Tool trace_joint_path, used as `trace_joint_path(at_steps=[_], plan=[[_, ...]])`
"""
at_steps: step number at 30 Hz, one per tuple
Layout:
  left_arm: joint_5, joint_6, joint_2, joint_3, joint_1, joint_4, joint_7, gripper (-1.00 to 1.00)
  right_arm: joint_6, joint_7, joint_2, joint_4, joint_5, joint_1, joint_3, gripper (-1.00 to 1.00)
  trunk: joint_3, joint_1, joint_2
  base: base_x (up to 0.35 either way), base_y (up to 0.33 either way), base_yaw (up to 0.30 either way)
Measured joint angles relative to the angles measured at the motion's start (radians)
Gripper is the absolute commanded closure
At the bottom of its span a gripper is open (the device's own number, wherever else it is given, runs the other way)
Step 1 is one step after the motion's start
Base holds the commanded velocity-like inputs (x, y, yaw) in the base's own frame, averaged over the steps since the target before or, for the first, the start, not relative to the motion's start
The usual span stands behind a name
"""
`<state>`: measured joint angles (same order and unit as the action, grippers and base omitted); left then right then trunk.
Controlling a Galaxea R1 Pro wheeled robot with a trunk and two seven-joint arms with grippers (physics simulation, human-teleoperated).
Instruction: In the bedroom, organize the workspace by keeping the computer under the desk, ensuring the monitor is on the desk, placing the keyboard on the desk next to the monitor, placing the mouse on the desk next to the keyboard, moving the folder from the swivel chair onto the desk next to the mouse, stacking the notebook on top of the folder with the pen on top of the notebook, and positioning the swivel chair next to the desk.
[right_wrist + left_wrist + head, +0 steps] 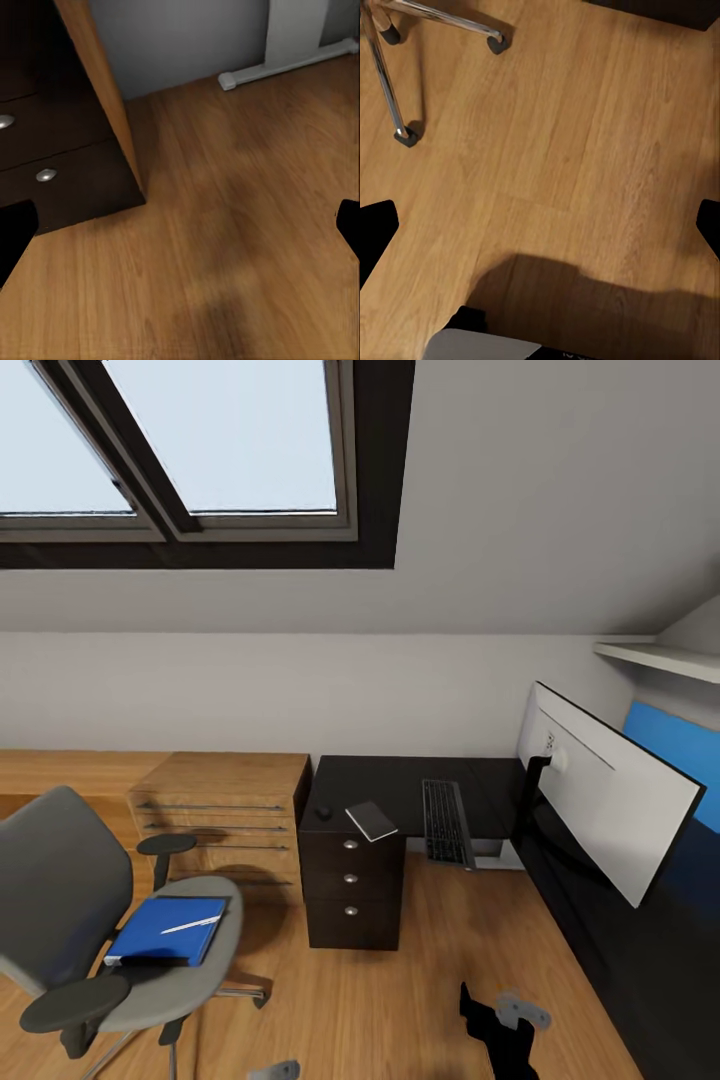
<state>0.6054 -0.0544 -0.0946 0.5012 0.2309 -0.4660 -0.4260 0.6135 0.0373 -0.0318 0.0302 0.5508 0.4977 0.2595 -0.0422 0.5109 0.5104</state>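
Robot is standing back from the desk (420, 780), both arms low, nothing in hand. Judging by the layout, it's approaching for the keyboard step.

Where things are sitting:
- Monitor (610, 800) on the desk's right wing, white back facing the camera.
- Keyboard (446, 822) on the desk, near the monitor stand.
- Notebook (371, 820) lying on the drawer end of the desk; mouse (324, 812) just beside it, so apart from the keyboard.
- Folder (168, 930) flat on the chair (90, 920) seat, pen (192, 924) lying on top of it.
- Computer: can't spot it.

Grippers:
- Left gripper (540, 225): fingers spread wide, dark tips at both edges of the wrist view, only floor (570, 150) and the chair's chrome legs (386, 82) between them.
- Right gripper (180, 225): also released, tips at the frame edges, looking at floor beside the drawer unit (52, 142) and the white desk leg (296, 37).

Next move, as I'm reading it: keep facing the desk and reach the right arm to the keyboard's near end. For the folder later: the pen is resting loose on the folder, so either lift it off first or keep the folder level. The folder is thin and flat, so an edge pinch is probably needed where it's overhanging or near the seat rim. The armrests are crowding the approach to the seat.
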Motion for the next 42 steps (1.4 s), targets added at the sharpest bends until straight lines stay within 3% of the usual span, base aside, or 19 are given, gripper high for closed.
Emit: trace_joint_path(at_steps=[5, 6, 11, 12, 15, 18, 21, 25, 29, 42], plan=[[-0.001, 0.005, -0.007, 0.0, 0.031, -0.03, 0.0, -1.0, -0.039, 0.08, 0.041, 0.127, 0.005, 0.003, -0.002, -1.0, 0.016, -0.019, -0.035, 0.0, 0.0, 0.0], [-0.003, 0.008, -0.015, 0.001, 0.056, -0.039, 0.001, -1.0, -0.118, 0.127, 0.069, 0.21, 0.002, 0.004, -0.003, -1.0, 0.019, -0.023, -0.042, 0.0, 0.0, 0.0], [-0.002, 0.026, -0.022, 0.0, 0.119, -0.045, -0.002, -1.0, -0.331, 0.192, 0.131, 0.367, -0.003, 0.012, -0.003, -1.0, 0.033, -0.042, -0.076, 0.0, 0.0, 0.0], [0.0, 0.043, -0.023, 0.0, 0.148, -0.046, -0.002, -1.0, -0.421, 0.208, 0.151, 0.429, -0.006, 0.019, -0.003, -1.0, 0.037, -0.046, -0.083, 0.0, 0.0, 0.0], [0.006, 0.107, -0.025, 0.002, 0.217, -0.046, -0.003, -1.0, -0.579, 0.227, 0.184, 0.535, -0.006, 0.053, -0.004, -1.0, 0.046, -0.057, -0.104, 0.0, 0.0, 0.0], [0.008, 0.172, -0.027, 0.001, 0.269, -0.047, -0.002, -1.0, -0.666, 0.231, 0.197, 0.585, 0.0, 0.092, -0.004, -1.0, 0.049, -0.061, -0.111, 0.0, 0.0, 0.0], [0.016, 0.23, -0.041, 0.0, 0.326, -0.062, -0.001, -1.0, -0.782, 0.233, 0.205, 0.623, -0.001, 0.171, -0.005, -1.0, 0.049, -0.061, -0.111, 0.0, 0.0, 0.0], [0.023, 0.248, -0.054, -0.001, 0.344, -0.083, 0.0, -1.0, -0.819, 0.23, 0.203, 0.627, -0.003, 0.208, -0.002, -1.0, 0.049, -0.061, -0.111, 0.0, 0.0, 0.0], [0.028, 0.256, -0.063, 0.0, 0.353, -0.091, 0.0, -1.0, -0.755, 0.23, 0.174, 0.596, -0.026, 0.226, 0.005, -1.0, 0.049, -0.061, -0.111, 0.0, 0.0, 0.0], [0.03, 0.257, -0.032, -0.001, 0.356, -0.086, 0.002, -1.0, -0.713, 0.231, 0.164, 0.602, -0.047, 0.219, 0.006, -1.0, 0.049, -0.061, -0.111, 0.0, 0.0, 0.0]])
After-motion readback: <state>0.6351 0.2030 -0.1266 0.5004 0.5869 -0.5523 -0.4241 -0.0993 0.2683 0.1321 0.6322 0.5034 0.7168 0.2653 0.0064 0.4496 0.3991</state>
